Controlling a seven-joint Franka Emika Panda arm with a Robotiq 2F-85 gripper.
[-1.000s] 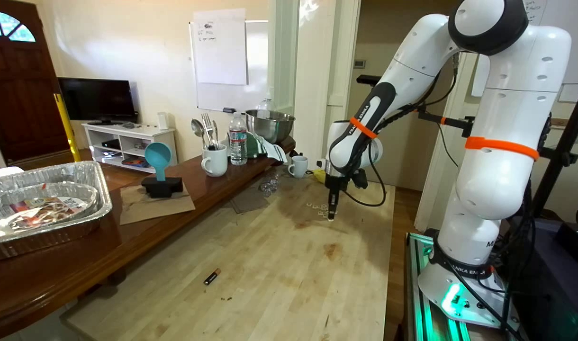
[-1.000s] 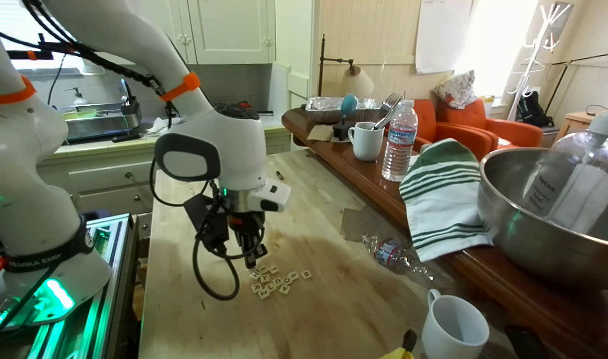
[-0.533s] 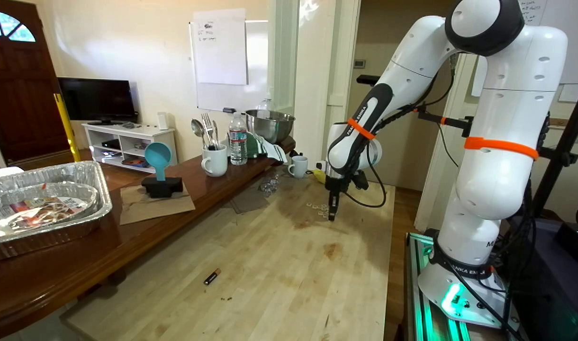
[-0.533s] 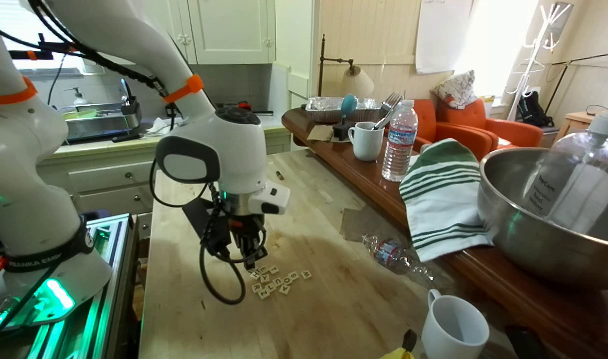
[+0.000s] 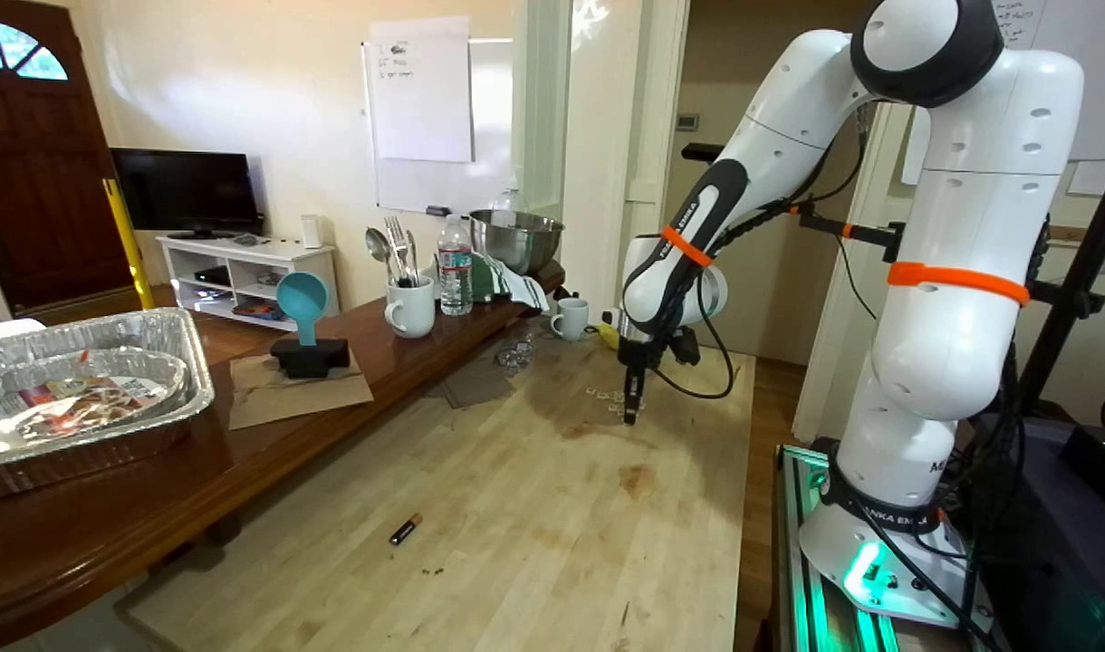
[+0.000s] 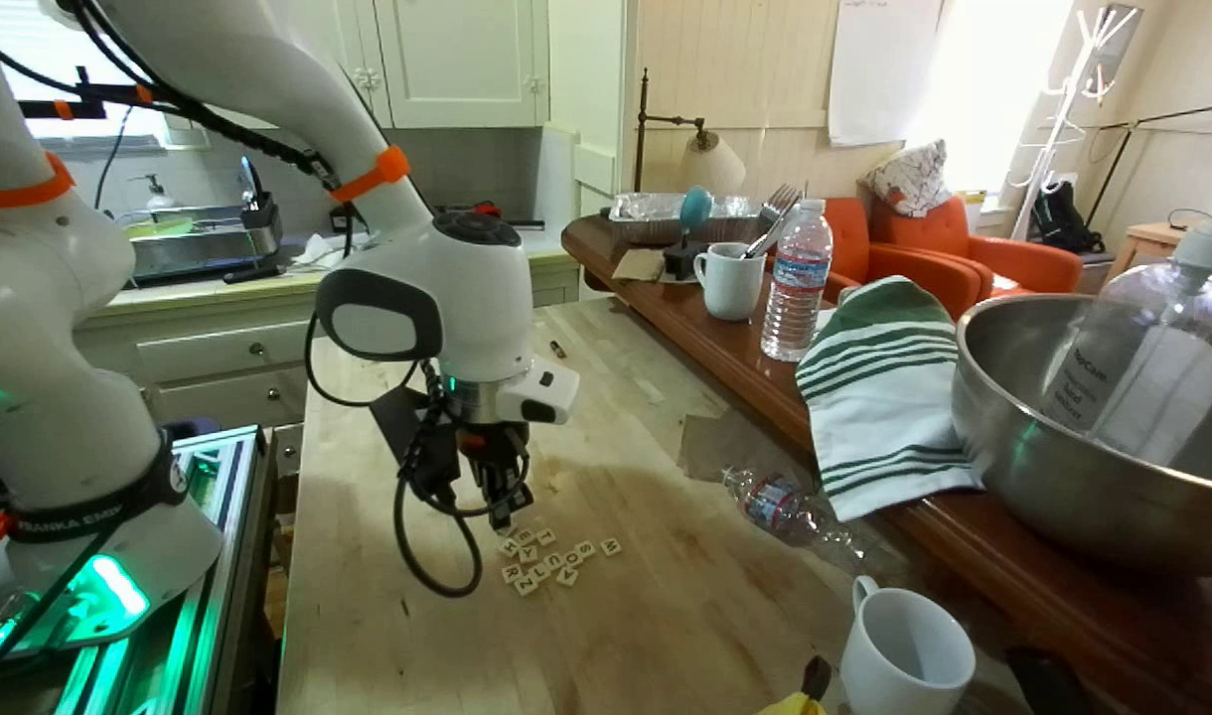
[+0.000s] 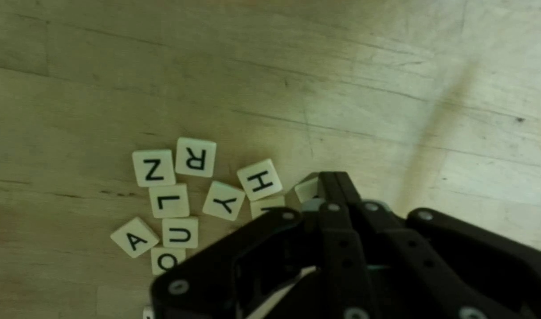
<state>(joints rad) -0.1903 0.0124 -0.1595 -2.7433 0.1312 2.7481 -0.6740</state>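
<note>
Fingers (image 7: 330, 188) together, nothing seen between; sideways drift could knock half-hidden tile (image 7: 305, 189) just beside them into H tile (image 7: 259, 180) farther out

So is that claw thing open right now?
No, in the wrist view the gripper is shut, its two dark fingers side by side with no gap between them, near the H tile.

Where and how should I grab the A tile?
Likely from straight above: pinch the A tile by its upper-right and lower-left edges in the wrist view. It lies flat; its lower-right edge nearly meets the O tile. The shut gripper must open first.
</note>
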